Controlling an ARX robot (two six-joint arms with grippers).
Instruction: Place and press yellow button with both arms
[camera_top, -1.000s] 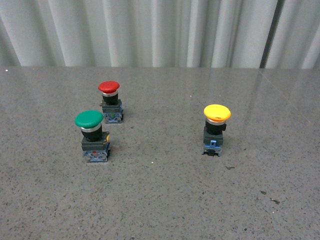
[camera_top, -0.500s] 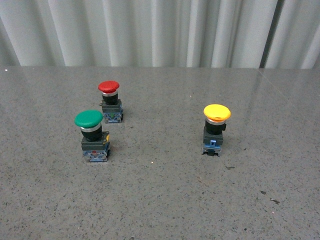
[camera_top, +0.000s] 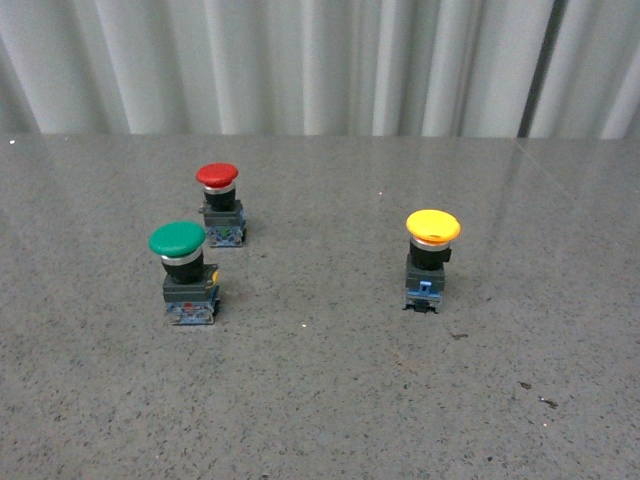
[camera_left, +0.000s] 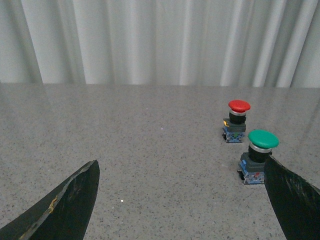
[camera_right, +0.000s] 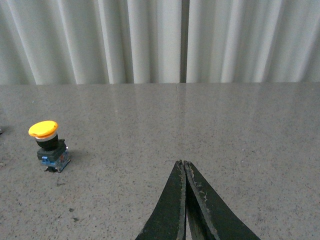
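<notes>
The yellow button (camera_top: 432, 259) stands upright on the grey table, right of centre in the front view; it also shows in the right wrist view (camera_right: 48, 145), well away from the gripper. My right gripper (camera_right: 183, 163) is shut and empty, with its jaws pressed together over bare table. My left gripper (camera_left: 182, 172) is open and empty, its two black fingers (camera_left: 75, 200) wide apart. Neither arm shows in the front view.
A green-capped button (camera_top: 185, 270) and a smaller red-capped button (camera_top: 220, 203) stand at the left of the table; both show in the left wrist view, green (camera_left: 259, 155) close to one finger, red (camera_left: 237, 120) behind it. Pale curtains hang behind the table's far edge.
</notes>
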